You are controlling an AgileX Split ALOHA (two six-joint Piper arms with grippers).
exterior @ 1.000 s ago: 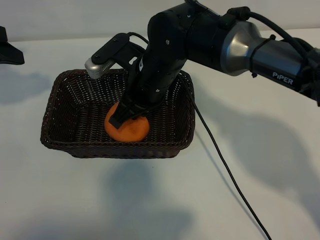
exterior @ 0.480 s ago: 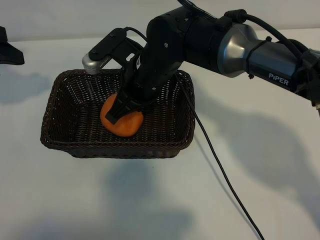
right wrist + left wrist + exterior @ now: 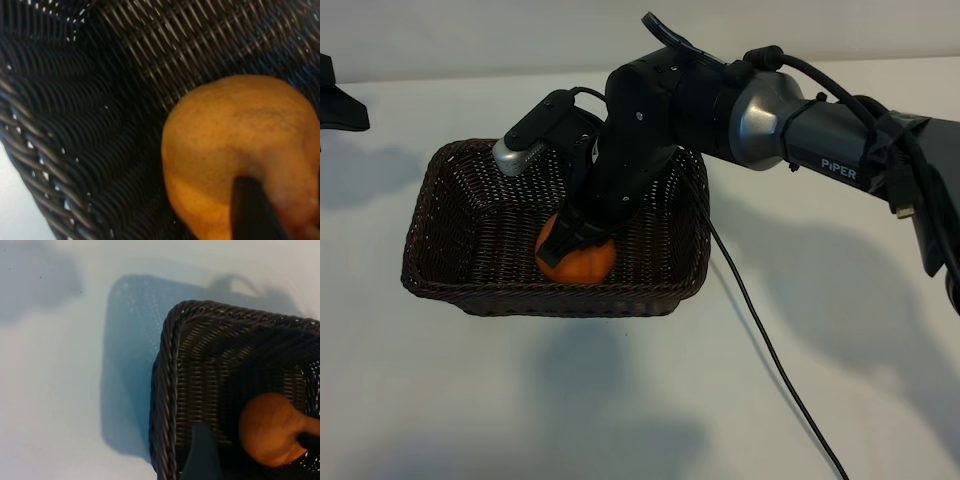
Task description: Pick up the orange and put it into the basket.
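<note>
The orange (image 3: pixel 578 264) lies on the floor of the dark brown wicker basket (image 3: pixel 432 205), near its front wall. My right gripper (image 3: pixel 578 238) reaches down into the basket from the right and sits on top of the fruit. Its jaws stand apart over the orange's top. In the right wrist view one black finger (image 3: pixel 250 210) still rests on the orange (image 3: pixel 230 135), with basket weave (image 3: pixel 100 100) behind. My left arm (image 3: pixel 338 108) is parked at the far left. Its wrist view shows one finger (image 3: pixel 201 452) above the basket's rim (image 3: pixel 167 390) and the orange (image 3: pixel 270 432) inside.
A black cable (image 3: pixel 770 350) runs from the right arm across the white table toward the front edge. The right arm's silver and black body (image 3: pixel 790 120) hangs over the basket's right half.
The right gripper has lowered the orange onto the basket floor, shifting slightly toward the front wall, and its jaws have spread wider over the fruit. The left arm has not moved.
</note>
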